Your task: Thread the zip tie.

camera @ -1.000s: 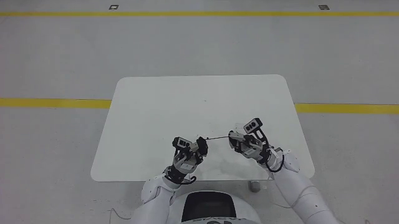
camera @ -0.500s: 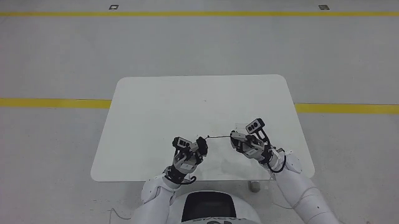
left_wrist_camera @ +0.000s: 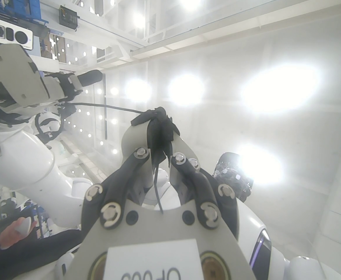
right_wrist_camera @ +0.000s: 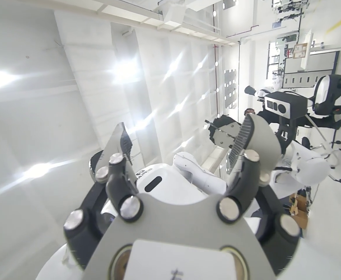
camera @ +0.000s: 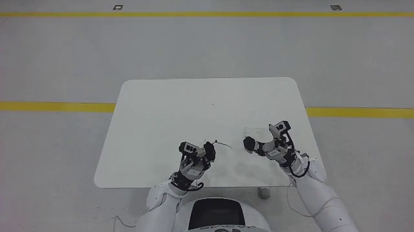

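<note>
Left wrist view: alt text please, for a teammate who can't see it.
The left gripper is shut on a black zip tie, seen from the wrist. The tie's thin strap sticks out toward the open right gripper farther off, against bright ceiling lights.

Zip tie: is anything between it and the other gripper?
Nothing that shows. The zip tie pokes out of the shut left gripper, and just bare table shows between its tip and the open right gripper.

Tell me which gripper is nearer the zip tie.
Left. The left gripper is shut on the zip tie; the right gripper is open, apart from its free end.
</note>
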